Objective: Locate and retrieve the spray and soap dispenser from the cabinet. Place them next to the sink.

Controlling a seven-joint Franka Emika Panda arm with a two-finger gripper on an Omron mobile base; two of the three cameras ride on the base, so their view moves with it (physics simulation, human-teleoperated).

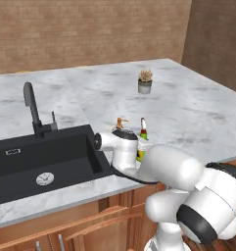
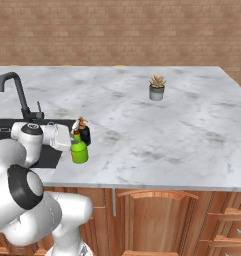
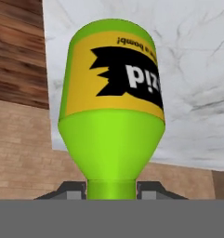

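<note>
The jaws are clenched on the spray point(image 3: 111, 116), gripping its thin neck. In the hand view the green bottle looks upside down, with its yellow and black label point(image 3: 120, 76) up top and the two dark finger tips point(image 3: 148, 188) pressed on each side of the neck.

From the right base view the spray point(image 2: 79, 150) stands upright on the grey-white marble surface point(image 2: 167, 135), just to the right of the sink point(image 2: 47, 155). The white arm reaches over the sink's right edge to hold the top of the bottle. I cannot tell if the bottle's bottom is touching the surface or just above it.

Right behind the spray, a bit farther from the front edge, is the soap dispenser point(image 2: 84, 133), a squat black bottle with a thin bronze pump point(image 1: 121, 121). It stands very close to the spray, also beside the sink's right side. In the left base view only bits of the spray point(image 1: 143, 132) peek out from behind the arm.

The sink point(image 1: 36, 162) is a black basin with a round drain point(image 1: 45, 179). Its tall black faucet point(image 1: 34, 108) stands at the back edge of the sink.

Far past the sink, to the right and well apart from the bottles, a small potted plant point(image 2: 156, 87) sits on the surface. Behind it all is a brick wall point(image 2: 122, 30).
</note>
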